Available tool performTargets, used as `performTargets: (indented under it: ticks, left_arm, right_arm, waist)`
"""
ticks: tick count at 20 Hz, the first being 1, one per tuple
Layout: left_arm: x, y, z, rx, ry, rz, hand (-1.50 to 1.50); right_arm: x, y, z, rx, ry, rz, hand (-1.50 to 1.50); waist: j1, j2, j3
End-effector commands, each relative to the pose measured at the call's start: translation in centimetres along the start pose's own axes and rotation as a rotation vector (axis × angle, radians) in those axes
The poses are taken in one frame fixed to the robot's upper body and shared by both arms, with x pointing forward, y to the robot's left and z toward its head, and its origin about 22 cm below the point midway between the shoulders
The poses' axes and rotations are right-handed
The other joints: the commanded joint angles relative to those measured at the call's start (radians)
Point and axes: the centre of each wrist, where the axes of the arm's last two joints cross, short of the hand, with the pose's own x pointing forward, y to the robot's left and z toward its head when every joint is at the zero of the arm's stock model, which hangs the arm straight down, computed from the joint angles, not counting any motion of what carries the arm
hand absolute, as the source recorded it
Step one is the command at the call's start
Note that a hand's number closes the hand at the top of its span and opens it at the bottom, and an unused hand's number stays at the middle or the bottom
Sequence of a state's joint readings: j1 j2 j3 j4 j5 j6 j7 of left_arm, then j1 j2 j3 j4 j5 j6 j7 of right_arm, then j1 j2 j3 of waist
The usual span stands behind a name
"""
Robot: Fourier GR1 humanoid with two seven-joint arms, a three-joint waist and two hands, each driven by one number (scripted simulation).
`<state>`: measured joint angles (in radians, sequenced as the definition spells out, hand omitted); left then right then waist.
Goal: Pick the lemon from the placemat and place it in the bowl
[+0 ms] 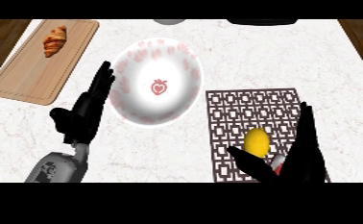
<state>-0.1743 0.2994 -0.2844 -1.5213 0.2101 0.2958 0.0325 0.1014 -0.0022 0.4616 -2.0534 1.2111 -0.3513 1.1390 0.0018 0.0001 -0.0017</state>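
Note:
A yellow lemon [257, 142] lies on the brown patterned placemat [248, 107] at the lower right of the counter. My right hand [301, 158] is open around it: the thumb reaches in under the lemon from the left and the straight fingers stand just to its right. The white bowl [157, 84] with pink hearts and a strawberry in its middle sits left of the placemat. My left hand [86, 107] rests open beside the bowl's left rim, fingers pointing up.
A wooden cutting board [32, 69] with a croissant [54, 40] on it lies at the far left. Dark objects [261, 21] show partly at the counter's back edge.

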Motion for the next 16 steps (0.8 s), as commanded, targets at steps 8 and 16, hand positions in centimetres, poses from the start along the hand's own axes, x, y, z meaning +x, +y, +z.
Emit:
performTargets:
  ticks: [8,16]
  left_arm:
    - [-0.4,-0.6,0.1,0.01,0.006,0.008,0.0]
    - [-1.6,0.0,-0.1,0.007,0.017,0.001,0.0]
  right_arm:
    - [0.8,0.0,0.2,0.088,0.137,-0.009,-1.5]
    - [-0.2,-0.3,2.2,0.09,0.062,-0.14,-1.5]
  waist:
    - [-0.003,0.0,0.002]
    - [-0.005,-0.001,0.002]
